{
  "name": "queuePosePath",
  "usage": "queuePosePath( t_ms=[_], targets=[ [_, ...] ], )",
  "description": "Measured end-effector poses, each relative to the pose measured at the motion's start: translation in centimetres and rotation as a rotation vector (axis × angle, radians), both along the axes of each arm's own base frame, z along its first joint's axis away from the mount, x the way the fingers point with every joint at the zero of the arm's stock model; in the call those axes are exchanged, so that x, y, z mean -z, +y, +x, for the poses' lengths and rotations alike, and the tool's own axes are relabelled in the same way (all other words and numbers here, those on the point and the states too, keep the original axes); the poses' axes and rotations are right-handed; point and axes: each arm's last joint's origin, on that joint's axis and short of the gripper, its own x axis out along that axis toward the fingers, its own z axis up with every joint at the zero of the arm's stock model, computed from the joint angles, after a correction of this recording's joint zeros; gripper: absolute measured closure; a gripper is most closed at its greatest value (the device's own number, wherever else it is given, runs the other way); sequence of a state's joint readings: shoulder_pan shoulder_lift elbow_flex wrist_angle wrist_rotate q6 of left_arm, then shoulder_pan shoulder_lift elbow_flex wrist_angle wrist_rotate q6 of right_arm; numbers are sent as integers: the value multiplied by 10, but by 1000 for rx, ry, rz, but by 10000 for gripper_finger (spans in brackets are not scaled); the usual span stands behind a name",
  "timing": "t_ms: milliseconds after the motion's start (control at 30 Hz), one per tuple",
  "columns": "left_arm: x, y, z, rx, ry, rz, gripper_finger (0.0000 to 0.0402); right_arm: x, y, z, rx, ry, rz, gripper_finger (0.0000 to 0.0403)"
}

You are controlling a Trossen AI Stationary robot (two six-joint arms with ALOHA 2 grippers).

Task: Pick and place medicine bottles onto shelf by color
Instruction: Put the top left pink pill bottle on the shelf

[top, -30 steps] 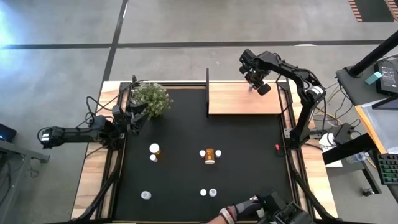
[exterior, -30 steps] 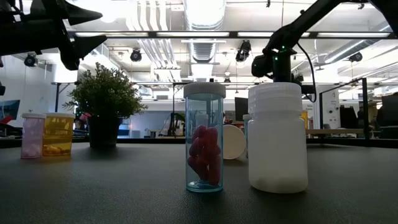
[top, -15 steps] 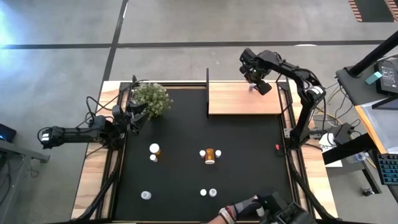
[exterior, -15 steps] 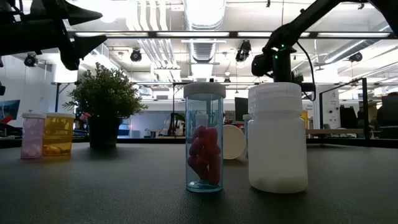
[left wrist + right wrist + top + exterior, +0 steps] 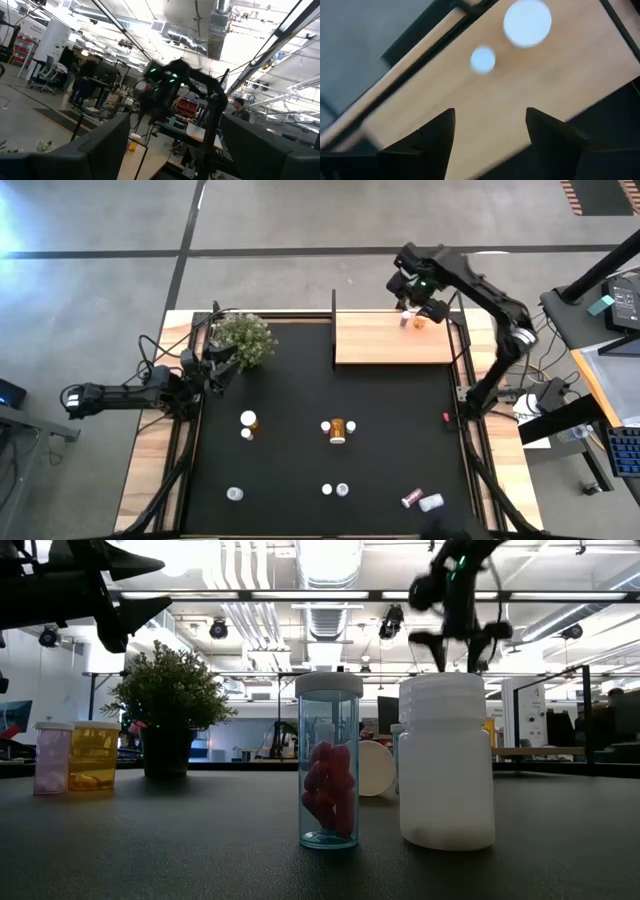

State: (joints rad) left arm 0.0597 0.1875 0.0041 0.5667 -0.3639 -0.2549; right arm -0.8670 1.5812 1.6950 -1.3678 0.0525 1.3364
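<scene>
Wooden shelf (image 5: 392, 338) seen from above at surface's far edge; two medicine bottles (image 5: 412, 320) stood at its far edge just right of the middle, white caps shown blurred in right wrist view. Right hand (image 5: 418, 298) above them, fingers parted, empty. Left hand (image 5: 222, 360) wide open beside plant (image 5: 243, 338). Low view alone reveals red pills inside clear bottle (image 5: 329, 762).

The black table (image 5: 300, 470) carries a potted plant (image 5: 243, 338) at ten o'clock, the wooden shelf (image 5: 385, 345) at one o'clock, and scattered medicine bottles (image 5: 338, 429) from centre to six o'clock. Two bottles (image 5: 412, 320) stand at the shelf's far edge, just right of its middle.
</scene>
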Motion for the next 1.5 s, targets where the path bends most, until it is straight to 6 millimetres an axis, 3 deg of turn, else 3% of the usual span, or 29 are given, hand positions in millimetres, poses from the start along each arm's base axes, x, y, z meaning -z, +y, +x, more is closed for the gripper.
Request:
queuePosePath(
  t_ms=[100,200,467,800,1067,1333,1500],
  targets=[
    [0,0,0,0,0,0,107,-20,28,-6,-67,-31,-42,168],
    [0,0,0,0,0,0,107,-27,55,-10,-92,-35,-33,168],
    [0,0,0,0,0,0,107,-17,114,-4,-101,-3,48,168],
    [0,0,0,0,0,0,107,-4,165,12,-246,74,51,172],
    [0,0,0,0,0,0,107,19,211,46,-462,131,118,177],
    [0,0,0,0,0,0,107,56,262,106,-728,63,73,177],
    [0,0,0,0,0,0,107,73,281,141,-885,100,66,177]
  ],
)
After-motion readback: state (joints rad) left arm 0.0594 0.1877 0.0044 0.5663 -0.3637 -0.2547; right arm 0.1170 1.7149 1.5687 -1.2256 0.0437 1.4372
